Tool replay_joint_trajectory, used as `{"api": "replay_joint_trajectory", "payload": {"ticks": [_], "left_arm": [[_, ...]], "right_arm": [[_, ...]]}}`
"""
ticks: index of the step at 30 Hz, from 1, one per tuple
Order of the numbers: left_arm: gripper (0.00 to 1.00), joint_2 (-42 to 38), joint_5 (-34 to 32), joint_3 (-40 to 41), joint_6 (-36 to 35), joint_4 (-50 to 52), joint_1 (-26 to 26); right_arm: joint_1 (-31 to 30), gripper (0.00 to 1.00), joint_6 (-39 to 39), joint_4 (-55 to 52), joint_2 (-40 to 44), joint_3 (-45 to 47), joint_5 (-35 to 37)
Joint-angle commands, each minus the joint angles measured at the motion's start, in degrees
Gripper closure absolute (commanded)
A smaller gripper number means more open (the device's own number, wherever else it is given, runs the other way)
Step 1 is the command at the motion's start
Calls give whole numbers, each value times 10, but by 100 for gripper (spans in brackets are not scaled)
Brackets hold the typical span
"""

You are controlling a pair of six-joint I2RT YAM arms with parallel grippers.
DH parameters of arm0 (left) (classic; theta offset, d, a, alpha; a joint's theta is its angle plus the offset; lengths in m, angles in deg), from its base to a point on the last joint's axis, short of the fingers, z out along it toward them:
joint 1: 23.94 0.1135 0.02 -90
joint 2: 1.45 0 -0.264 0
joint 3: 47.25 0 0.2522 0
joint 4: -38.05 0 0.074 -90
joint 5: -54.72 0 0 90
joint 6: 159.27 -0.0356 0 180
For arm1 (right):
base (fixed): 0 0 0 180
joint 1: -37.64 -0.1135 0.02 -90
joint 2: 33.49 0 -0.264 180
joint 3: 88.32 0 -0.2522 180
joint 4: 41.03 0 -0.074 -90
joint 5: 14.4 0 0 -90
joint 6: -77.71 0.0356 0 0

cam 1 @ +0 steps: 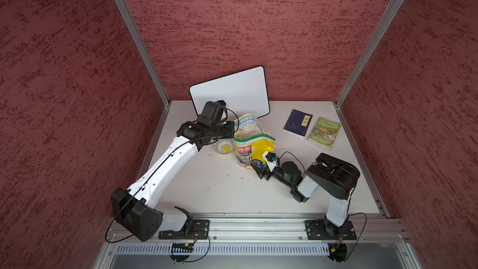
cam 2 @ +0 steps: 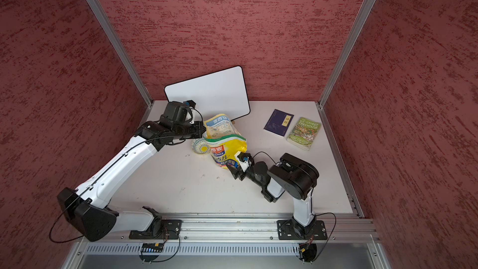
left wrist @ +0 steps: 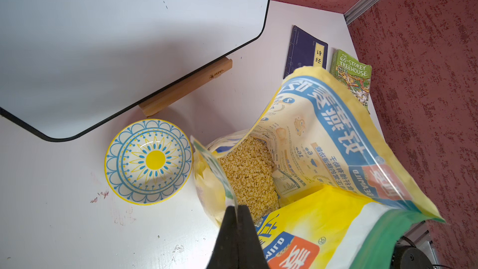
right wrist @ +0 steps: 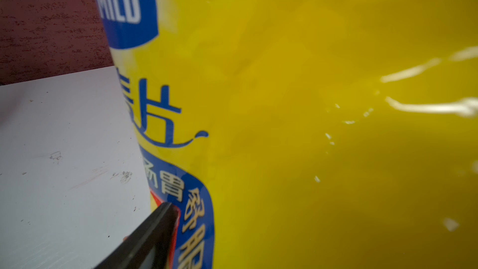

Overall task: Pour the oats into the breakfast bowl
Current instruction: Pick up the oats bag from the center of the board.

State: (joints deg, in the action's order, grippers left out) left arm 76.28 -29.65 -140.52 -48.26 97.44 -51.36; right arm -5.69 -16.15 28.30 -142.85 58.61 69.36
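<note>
left end effector point(left wrist: 236, 209) clamps bag point(left wrist: 333, 135) rim | oats point(left wrist: 248, 174) inside | bowl point(left wrist: 148, 161) beside

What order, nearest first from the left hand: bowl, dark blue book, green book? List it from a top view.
1. breakfast bowl, right beside the left hand pinching the oats bag.
2. dark blue book, far side, toward the right wall.
3. green book, beyond it, closest to that wall.
</note>
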Motion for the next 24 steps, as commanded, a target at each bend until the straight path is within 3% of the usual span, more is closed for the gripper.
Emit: {"api": "replay_joint_trajectory", "payload": {"ticks": [1, 5, 11, 18, 24], "left_arm": [[100, -3, -9, 1, 0, -31, 4], [100, -7, -14, 7, 4, -35, 4], [100, -23, -26, 10, 4, -38, 8], [74, -82, -45, 26, 3, -37, 29], [50, -164, -90, 63, -3, -29, 64]], "right_arm": [[-6, 31, 6, -32, -30, 0, -12], [-6, 57, 4, -40, -26, 0, -16], [-5, 100, -15, -119, 61, -5, -16], [32, 100, -79, -319, 209, -43, -56], [70, 100, -110, -422, 299, -63, -71]]}}
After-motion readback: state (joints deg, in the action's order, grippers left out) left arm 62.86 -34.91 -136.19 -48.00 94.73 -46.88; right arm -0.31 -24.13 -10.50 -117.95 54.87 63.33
